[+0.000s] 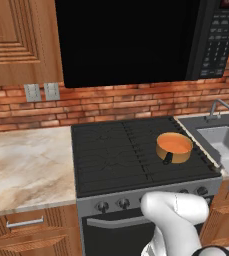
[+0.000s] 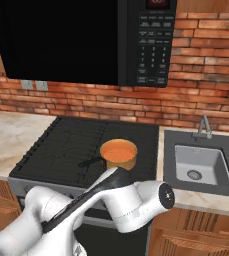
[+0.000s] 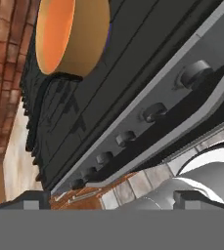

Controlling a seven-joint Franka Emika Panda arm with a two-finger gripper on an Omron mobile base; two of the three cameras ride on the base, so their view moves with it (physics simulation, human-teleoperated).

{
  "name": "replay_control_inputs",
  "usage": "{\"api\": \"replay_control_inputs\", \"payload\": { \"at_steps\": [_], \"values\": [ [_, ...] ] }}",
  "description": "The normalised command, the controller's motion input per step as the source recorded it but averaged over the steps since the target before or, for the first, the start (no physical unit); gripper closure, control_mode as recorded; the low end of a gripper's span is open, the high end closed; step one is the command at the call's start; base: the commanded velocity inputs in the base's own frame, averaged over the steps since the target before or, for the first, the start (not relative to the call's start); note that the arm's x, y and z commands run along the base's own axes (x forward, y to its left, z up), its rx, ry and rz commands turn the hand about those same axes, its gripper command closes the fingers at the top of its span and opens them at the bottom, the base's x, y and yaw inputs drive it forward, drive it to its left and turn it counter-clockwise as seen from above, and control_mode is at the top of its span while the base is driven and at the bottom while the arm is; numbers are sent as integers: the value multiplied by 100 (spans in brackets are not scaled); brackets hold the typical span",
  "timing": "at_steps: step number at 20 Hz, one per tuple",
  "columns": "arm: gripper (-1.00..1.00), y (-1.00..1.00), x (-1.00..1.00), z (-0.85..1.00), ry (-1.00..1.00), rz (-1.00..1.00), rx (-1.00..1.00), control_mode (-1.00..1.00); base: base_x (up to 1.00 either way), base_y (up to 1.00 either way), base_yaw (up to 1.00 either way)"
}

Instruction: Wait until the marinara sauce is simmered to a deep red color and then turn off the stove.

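Brick-backed stove (image 1: 116,155) carries the saucepan at its right front; marinara sauce (image 1: 174,143) looks orange. Knobs (image 3: 155,111) lie ahead of the fingers (image 3: 33,199), apparently spread.

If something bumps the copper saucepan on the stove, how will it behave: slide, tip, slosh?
The saucepan looks rigid and squat, so it probably resists tipping. It sits on the stove's ridged grates, so it would likely catch rather than slide freely. The orange marinara sauce sits near the rim, so a shove may slosh it. The short dark handle gives some leverage for twisting.
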Motion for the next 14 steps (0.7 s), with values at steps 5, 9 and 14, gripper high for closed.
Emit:
{"api": "replay_control_inputs", "payload": {
  "at_steps": [5, 9, 14],
  "values": [
    [-100, 0, 17, -55, -1, -8, 8, -100, 0, 0, 0],
    [-100, 0, 12, -53, 0, -6, 6, -100, 0, 0, 0],
    [-100, 0, 12, -48, 0, -10, 1, -100, 0, 0, 0]
  ]
}}
